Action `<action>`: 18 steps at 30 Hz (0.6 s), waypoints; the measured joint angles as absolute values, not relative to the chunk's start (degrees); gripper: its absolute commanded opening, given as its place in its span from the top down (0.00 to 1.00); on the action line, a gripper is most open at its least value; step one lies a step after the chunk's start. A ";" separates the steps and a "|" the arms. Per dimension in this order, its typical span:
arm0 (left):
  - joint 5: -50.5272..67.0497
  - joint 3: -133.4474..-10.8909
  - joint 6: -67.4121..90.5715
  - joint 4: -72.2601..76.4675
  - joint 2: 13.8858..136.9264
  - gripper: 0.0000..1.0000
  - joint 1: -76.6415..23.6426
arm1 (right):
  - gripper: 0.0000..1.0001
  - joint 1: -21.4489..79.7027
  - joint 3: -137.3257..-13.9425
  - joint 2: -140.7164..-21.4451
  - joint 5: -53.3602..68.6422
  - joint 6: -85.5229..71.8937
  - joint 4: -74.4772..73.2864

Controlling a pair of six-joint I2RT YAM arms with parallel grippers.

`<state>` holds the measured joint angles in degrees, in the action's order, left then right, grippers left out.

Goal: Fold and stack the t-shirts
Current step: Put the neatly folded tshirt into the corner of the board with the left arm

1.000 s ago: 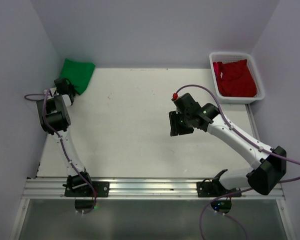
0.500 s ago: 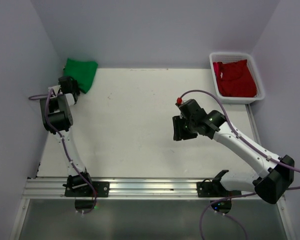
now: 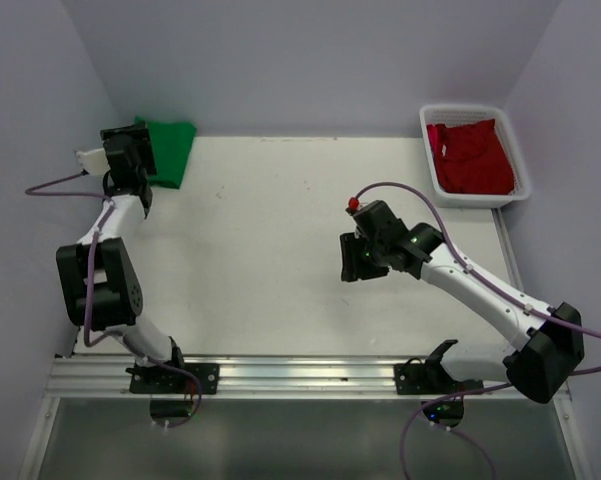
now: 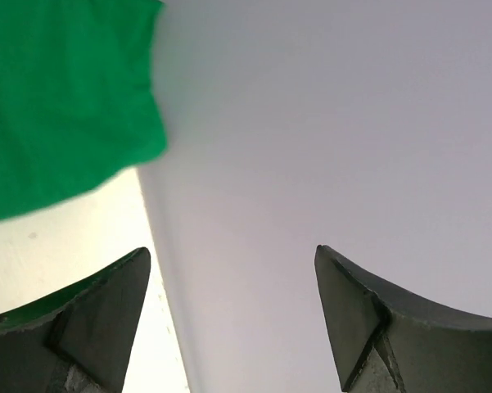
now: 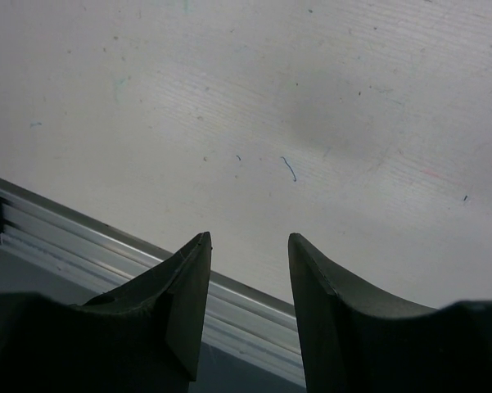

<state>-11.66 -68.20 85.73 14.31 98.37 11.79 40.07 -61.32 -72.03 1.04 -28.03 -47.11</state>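
Left gripper spread wide by the green t-shirt at the far-left corner, right gripper parted over bare table, red t-shirt in basket.

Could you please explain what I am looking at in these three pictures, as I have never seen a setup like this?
These are two robot arms bolted at the near edge of a white table. The wide picture comes from a fixed camera above and behind them. The other two come from small cameras on each wrist, so the dark shapes at the bottom of those views are that arm's own fingers.

The left pincer is open and holds nothing; it is up at the far left corner, beside a folded green t-shirt. Its camera mostly sees the wall there. The right pincer is also open and empty, hanging over bare table near the middle.

At the far right stands a white mesh basket with a red t-shirt lying in it.
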 measured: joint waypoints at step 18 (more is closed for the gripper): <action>13.21 -69.25 40.21 12.58 83.90 0.10 -12.95 | 0.01 38.11 -69.63 -71.81 -17.21 -23.73 -43.20</action>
